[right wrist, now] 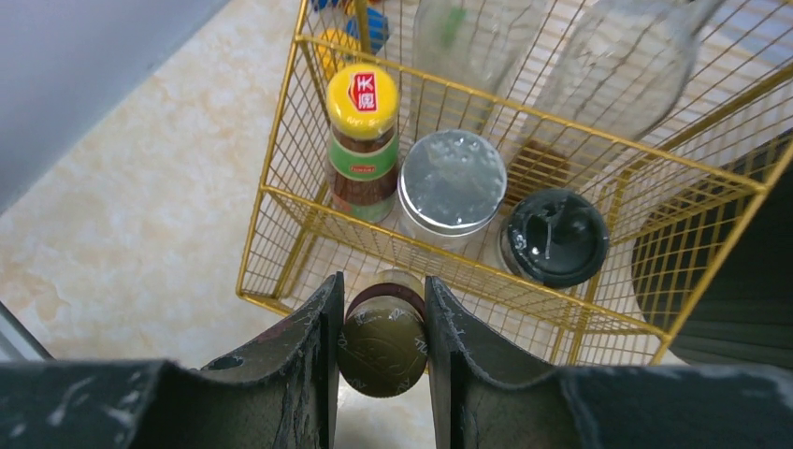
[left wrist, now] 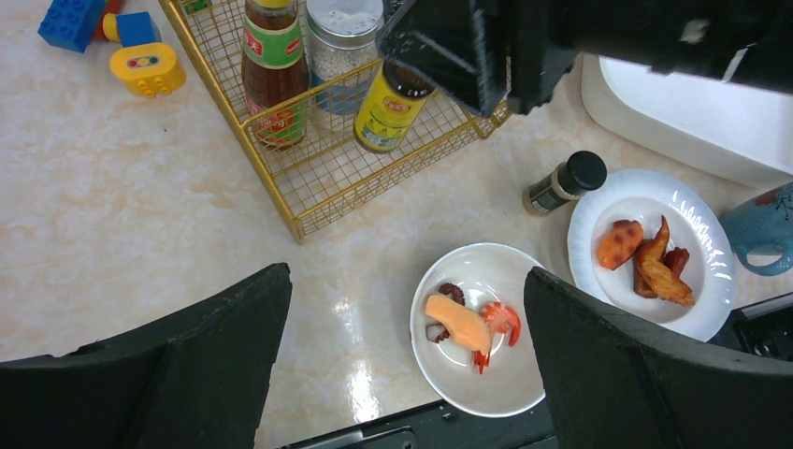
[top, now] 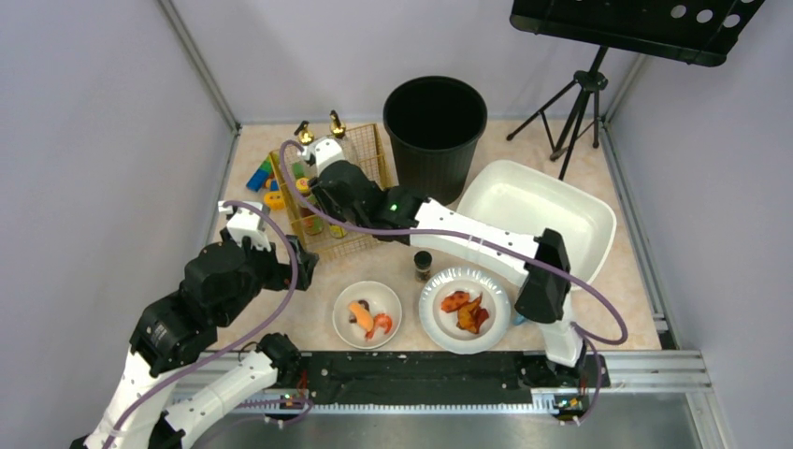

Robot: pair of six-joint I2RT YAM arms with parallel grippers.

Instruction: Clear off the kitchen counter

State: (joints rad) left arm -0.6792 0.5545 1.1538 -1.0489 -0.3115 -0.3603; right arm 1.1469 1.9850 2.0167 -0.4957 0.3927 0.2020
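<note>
Right jaws gripping sauce bottle [right wrist: 382, 348] in wire basket [left wrist: 323, 182], label partly hidden, left jaws agape

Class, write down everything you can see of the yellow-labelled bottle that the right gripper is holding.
The yellow-labelled bottle is small, with dark contents, a yellow label bearing red print and a dull gold cap. The right gripper is shut on its cap, one finger either side. It leans, its lower part inside the front section of the gold wire basket. Whether its base rests on the basket floor is hidden.
</note>
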